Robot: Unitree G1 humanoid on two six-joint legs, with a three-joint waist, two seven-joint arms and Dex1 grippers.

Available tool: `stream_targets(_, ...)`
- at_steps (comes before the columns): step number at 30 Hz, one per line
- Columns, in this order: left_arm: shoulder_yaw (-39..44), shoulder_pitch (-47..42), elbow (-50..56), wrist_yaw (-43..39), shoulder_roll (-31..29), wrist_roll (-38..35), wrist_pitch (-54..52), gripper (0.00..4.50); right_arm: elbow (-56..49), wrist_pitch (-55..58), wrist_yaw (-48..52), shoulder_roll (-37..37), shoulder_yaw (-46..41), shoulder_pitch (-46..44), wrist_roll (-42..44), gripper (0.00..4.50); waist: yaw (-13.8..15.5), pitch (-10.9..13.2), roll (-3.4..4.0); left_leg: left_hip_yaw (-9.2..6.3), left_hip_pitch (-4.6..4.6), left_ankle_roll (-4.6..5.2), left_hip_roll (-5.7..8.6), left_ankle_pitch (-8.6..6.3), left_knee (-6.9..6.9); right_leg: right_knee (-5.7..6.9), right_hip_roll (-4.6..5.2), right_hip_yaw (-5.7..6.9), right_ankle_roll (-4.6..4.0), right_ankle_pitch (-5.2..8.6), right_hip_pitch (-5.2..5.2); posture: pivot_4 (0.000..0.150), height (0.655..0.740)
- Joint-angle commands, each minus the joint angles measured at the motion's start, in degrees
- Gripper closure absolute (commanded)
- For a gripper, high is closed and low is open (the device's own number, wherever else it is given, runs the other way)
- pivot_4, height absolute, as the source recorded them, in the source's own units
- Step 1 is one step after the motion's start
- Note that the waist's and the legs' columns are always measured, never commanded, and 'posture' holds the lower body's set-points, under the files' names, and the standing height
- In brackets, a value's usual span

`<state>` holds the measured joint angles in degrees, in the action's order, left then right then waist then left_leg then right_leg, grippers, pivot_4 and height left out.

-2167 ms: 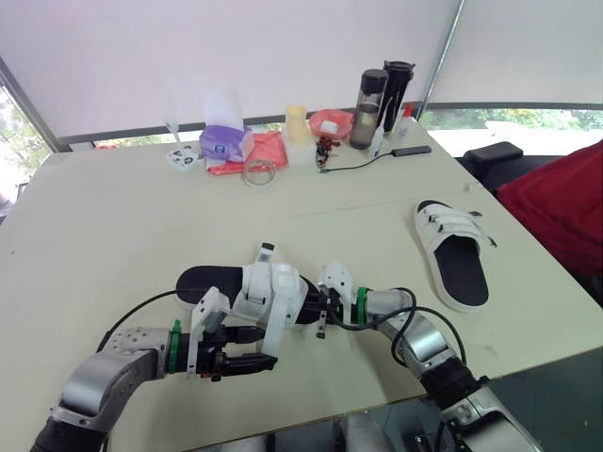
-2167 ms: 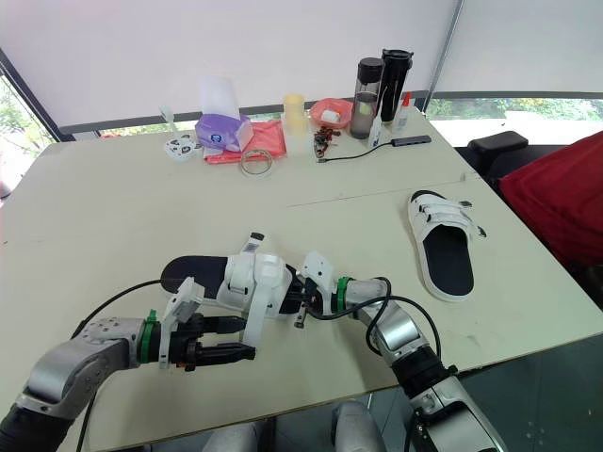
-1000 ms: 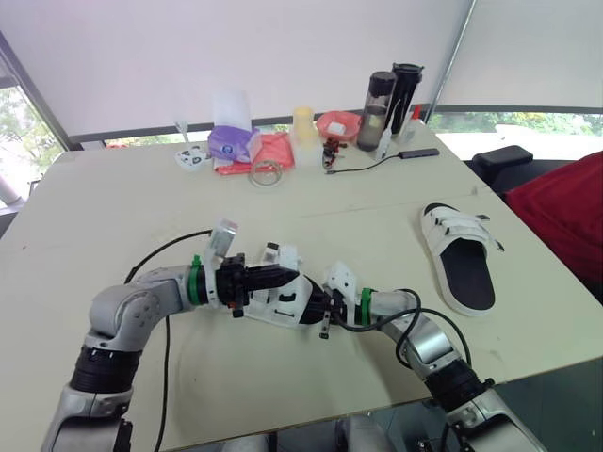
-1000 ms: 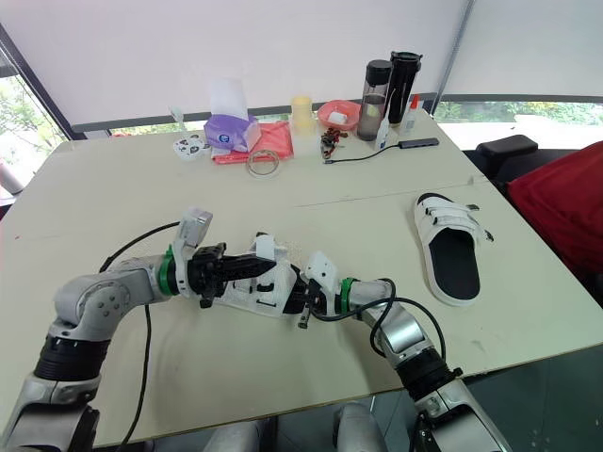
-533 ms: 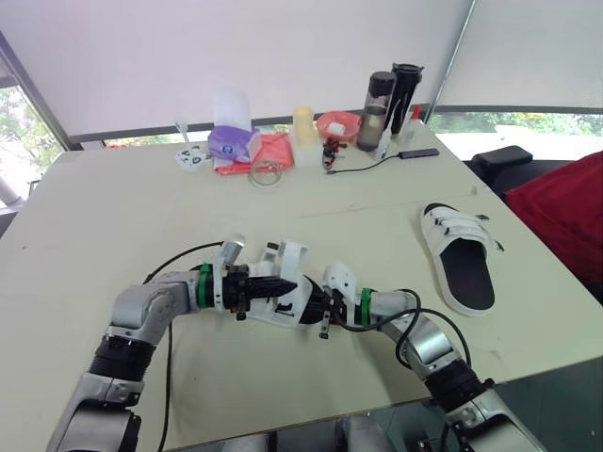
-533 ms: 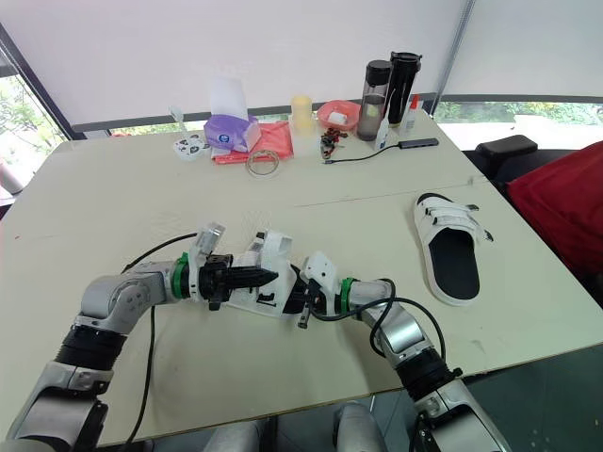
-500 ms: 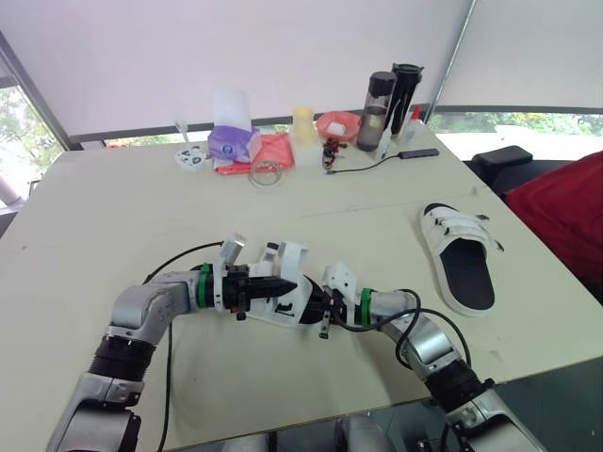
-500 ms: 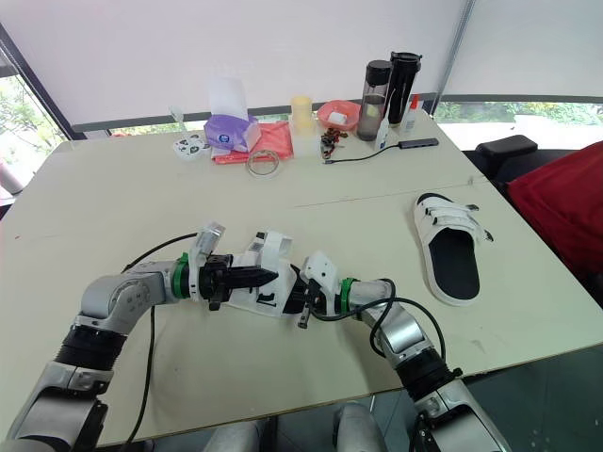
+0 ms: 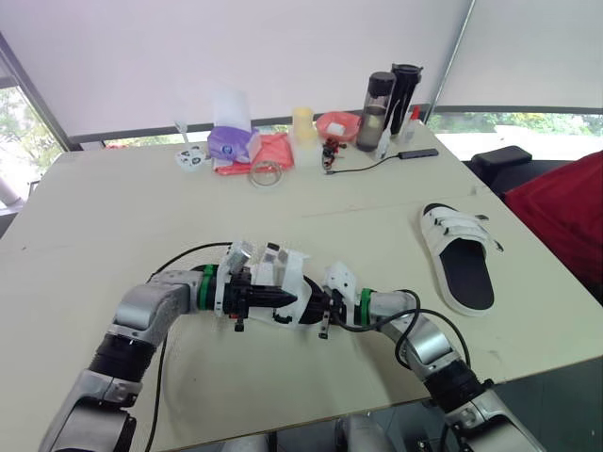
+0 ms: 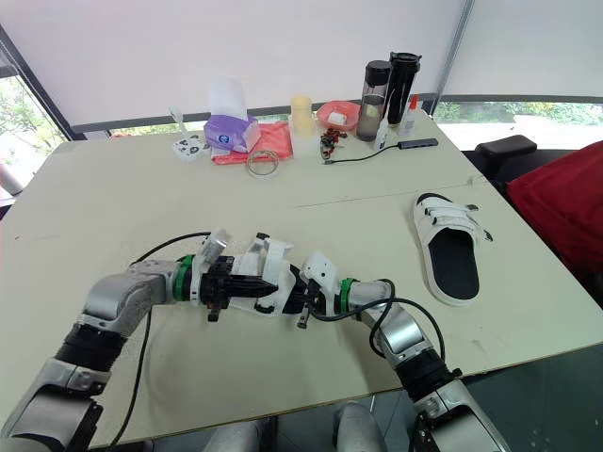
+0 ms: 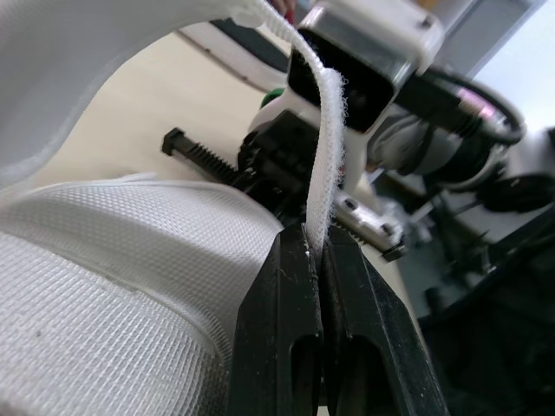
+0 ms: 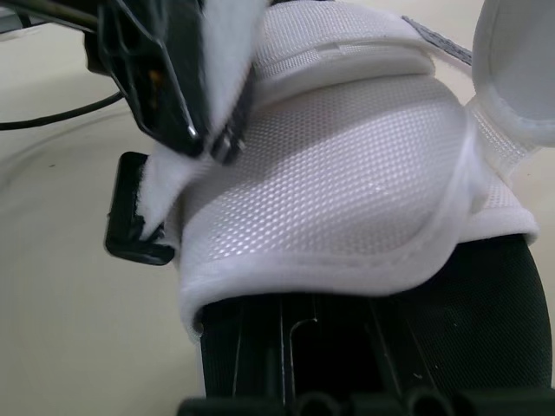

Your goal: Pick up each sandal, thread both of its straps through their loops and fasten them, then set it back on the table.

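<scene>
The left claw [image 11: 314, 238] has risen a little and now has its fingers clamped together on the loose strap [image 11: 326, 130], pulling it across the upper. The sandal sits between the arms near the front of the tabletop [image 9: 113, 207]. The right claw [image 9: 318, 306] meets its end; whether it grips I cannot tell. Fastening looks under way. The other sandal [image 9: 456, 252] lies well apart.
</scene>
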<state>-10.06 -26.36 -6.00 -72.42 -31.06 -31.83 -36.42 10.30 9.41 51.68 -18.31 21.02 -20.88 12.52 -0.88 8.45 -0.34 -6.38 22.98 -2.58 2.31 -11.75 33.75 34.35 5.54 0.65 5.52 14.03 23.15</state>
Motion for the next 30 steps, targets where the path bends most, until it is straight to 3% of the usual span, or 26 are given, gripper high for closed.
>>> stream_targets(1,-0.7,-0.2,-1.75,0.01,0.31,2.87,3.12,4.44,7.32,5.42,-2.86,-0.9,2.0,3.15,-5.1,4.5,0.01,0.0,0.0,0.0,-0.01,0.0,0.0,0.0,0.0,0.0,0.0,0.0,0.0,0.0,-0.01,0.15,0.74)
stream_targets(6,-0.95,-0.19,-1.28,-1.58,0.09,3.06,3.67,4.44,7.2,5.37,-2.88,-1.0,2.06,3.31,-5.12,4.5,0.0,0.0,0.0,0.0,-0.02,0.0,0.0,0.0,0.0,0.0,0.01,-0.01,0.0,0.0,-0.02,0.15,0.74)
stream_targets(11,-3.17,2.31,2.03,-7.0,-4.61,3.5,3.17,4.44,7.45,5.19,-2.89,-1.06,2.07,3.19,-5.23,4.5,-0.25,-0.02,0.03,0.02,-0.04,0.0,-0.01,0.0,-0.03,0.01,0.0,-0.01,0.0,0.0,-0.02,0.15,0.74)
stream_targets(24,-3.29,3.66,0.68,-0.3,-2.39,8.9,9.77,4.44,8.08,4.71,-2.7,-0.9,2.52,2.82,-5.43,4.5,-0.15,-0.1,0.04,0.03,-0.57,-0.01,-0.03,-0.02,-0.48,-0.14,0.05,-0.06,-0.01,0.02,-0.35,0.15,0.74)
stream_targets(30,-5.48,4.67,3.24,-4.42,-4.6,9.56,11.09,4.44,8.79,4.56,-2.74,-0.74,2.31,2.29,-5.53,4.5,-0.18,-0.2,0.06,0.02,-0.57,-0.02,-0.03,-0.02,-0.48,-0.18,0.05,-0.07,-0.01,0.02,-0.38,0.15,0.74)
